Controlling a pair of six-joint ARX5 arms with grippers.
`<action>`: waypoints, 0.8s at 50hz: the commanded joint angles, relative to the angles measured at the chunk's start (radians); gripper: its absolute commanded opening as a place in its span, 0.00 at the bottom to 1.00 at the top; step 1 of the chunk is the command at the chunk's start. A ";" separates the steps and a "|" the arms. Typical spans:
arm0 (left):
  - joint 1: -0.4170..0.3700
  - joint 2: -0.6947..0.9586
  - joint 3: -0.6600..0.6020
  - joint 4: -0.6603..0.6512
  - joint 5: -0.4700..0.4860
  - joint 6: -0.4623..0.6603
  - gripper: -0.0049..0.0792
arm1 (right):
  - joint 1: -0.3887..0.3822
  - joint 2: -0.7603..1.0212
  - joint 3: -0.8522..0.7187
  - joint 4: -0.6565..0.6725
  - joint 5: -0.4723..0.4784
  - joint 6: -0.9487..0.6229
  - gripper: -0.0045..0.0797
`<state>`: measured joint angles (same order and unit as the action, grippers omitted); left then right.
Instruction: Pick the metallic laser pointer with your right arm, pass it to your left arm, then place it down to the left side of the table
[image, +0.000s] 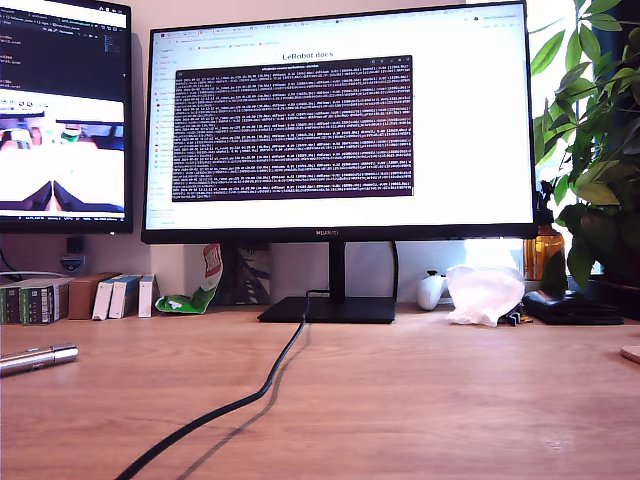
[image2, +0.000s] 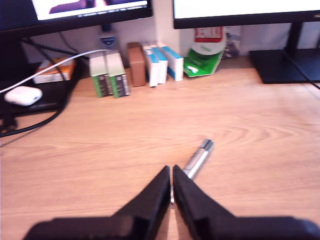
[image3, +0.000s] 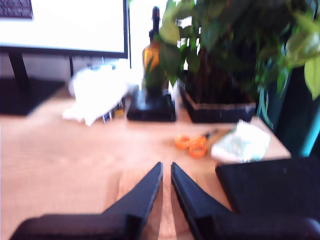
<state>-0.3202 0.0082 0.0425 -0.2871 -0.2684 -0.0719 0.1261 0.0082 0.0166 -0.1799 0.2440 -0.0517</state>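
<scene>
Fingertips of my first gripper (image2: 171, 186) pressed together, pinching nothing. Found the metallic laser pointer (image2: 197, 159) lying flat on the table (image2: 100, 150) just past those tips and slightly off to one side, apart from both fingers; seen low at the exterior view's left as well. Fingertips of my second gripper (image3: 166, 170) likewise drawn nearly together and empty, over bare wood, with no pointer near them.

Judged the step as either the set-down finished or the pick not yet begun; could not tell which. For the first case, called for backing away without nudging the cylinder, round and likely to roll. For the second, called for spreading the jaws and lining them across the barrel.

Further out from my second gripper: orange scissors (image3: 191, 143), then a dark plant pot (image3: 220, 107) holding a leafy plant (image3: 225, 45), and an amber bottle (image3: 152, 60), contents unclear. Far beyond my first gripper: a row of small boxes (image2: 135, 70), shut
</scene>
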 joint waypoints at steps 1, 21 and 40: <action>-0.003 -0.002 -0.035 -0.004 -0.003 0.001 0.03 | 0.004 -0.006 -0.012 0.011 0.003 0.000 0.12; -0.003 -0.002 -0.035 -0.004 -0.002 0.001 0.03 | 0.004 -0.006 -0.012 0.011 0.001 0.000 0.12; 0.140 -0.017 -0.035 -0.003 0.010 0.001 0.03 | 0.003 -0.006 -0.012 0.012 0.000 0.000 0.12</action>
<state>-0.2241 0.0055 0.0425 -0.2871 -0.2596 -0.0723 0.1261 0.0082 0.0166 -0.1783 0.2447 -0.0528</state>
